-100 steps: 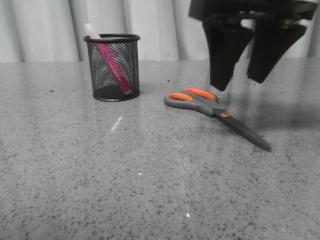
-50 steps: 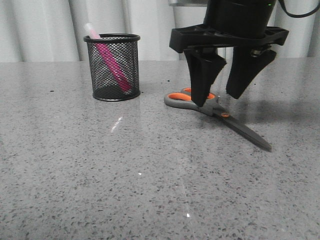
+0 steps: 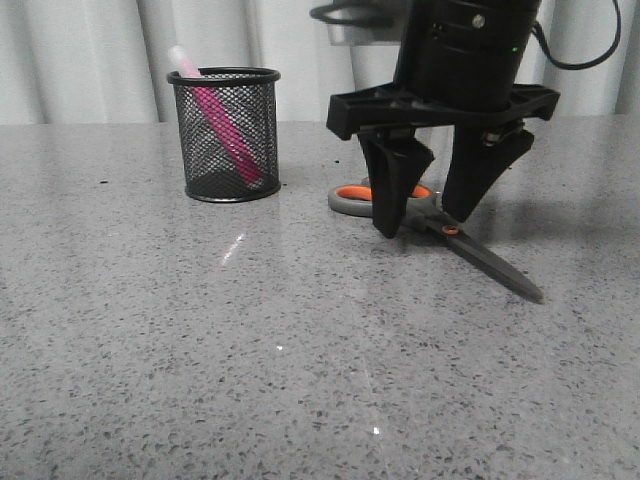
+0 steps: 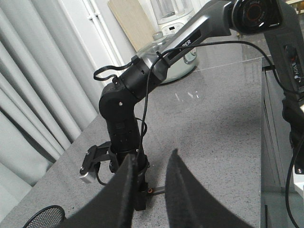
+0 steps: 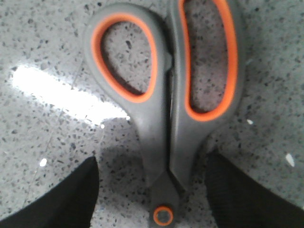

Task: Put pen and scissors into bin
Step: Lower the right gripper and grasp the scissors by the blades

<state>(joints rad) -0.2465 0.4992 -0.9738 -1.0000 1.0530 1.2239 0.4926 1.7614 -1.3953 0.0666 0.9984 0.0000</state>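
Note:
The scissors (image 3: 470,252) lie flat on the grey table, orange-lined handles (image 3: 352,192) toward the bin, dark blades pointing right and forward. My right gripper (image 3: 422,222) is open and low over them, one finger on each side of the handle neck just behind the orange pivot (image 5: 164,215); the scissors (image 5: 164,118) fill the right wrist view between the fingers (image 5: 71,199). The pink pen (image 3: 225,125) leans inside the black mesh bin (image 3: 226,135), its whitish cap above the rim. My left gripper (image 4: 152,156) is open and holds nothing, raised and looking toward the right arm (image 4: 124,118).
A grey curtain (image 3: 90,60) hangs behind the table. In the left wrist view the bin's rim (image 4: 45,214) shows at the frame's corner, and a glass jar (image 4: 171,57) and a wooden board (image 4: 130,21) stand at the table's far end.
My right gripper has come down from well above the table and shifted a little left; its open fingers now straddle the scissors' handles. The scissors, bin and pen have not moved.

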